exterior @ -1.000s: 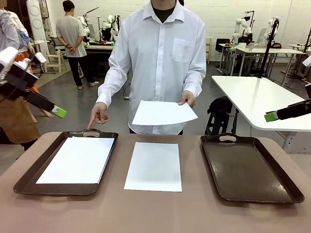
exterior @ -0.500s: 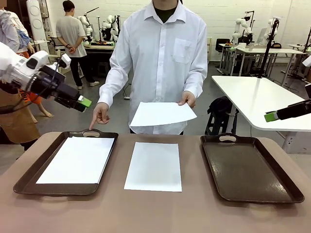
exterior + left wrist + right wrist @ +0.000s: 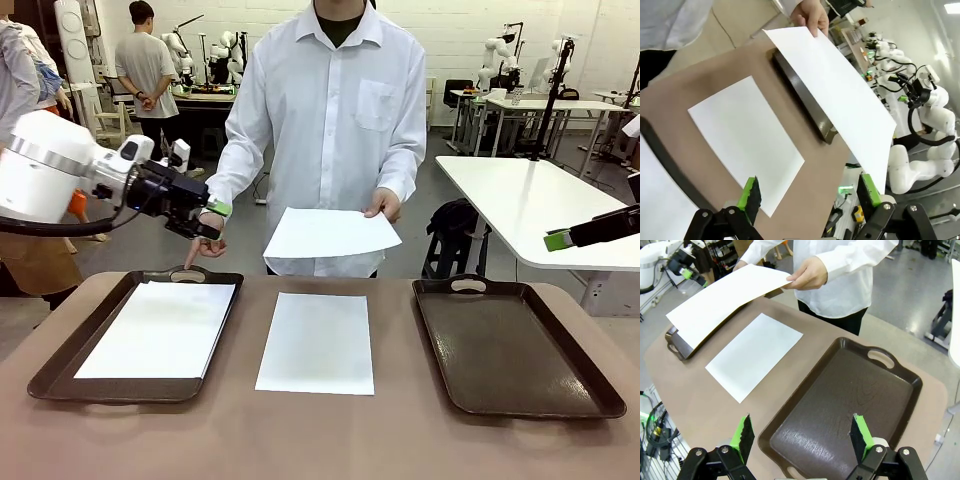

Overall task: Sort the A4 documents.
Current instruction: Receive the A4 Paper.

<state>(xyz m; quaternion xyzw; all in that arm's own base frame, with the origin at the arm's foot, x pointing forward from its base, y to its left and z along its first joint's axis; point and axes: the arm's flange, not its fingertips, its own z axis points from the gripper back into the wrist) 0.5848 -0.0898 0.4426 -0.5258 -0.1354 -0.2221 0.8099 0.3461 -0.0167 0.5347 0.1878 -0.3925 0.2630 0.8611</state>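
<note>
One A4 document (image 3: 317,342) lies flat on the table between two dark brown trays. A second sheet (image 3: 158,328) rests in the left tray (image 3: 60,360). The person holds a third sheet (image 3: 330,232) by its right edge above the table's far side; the other hand (image 3: 203,243) points at the left tray's handle. My left gripper (image 3: 212,220) hovers open by that pointing hand, left of the held sheet (image 3: 840,85), with nothing between its fingers. My right gripper (image 3: 801,435) stands open above the near end of the right tray (image 3: 805,410), which holds nothing.
The right tray (image 3: 515,345) sits at the table's right. A white table (image 3: 530,200) stands behind on the right. The person's body (image 3: 335,120) fills the far side of the table. The brown table front (image 3: 320,440) is bare.
My left arm has swung in from the far left towards the right and now hovers beside the person's pointing hand. The right arm and the sheets on the table have stayed put.
</note>
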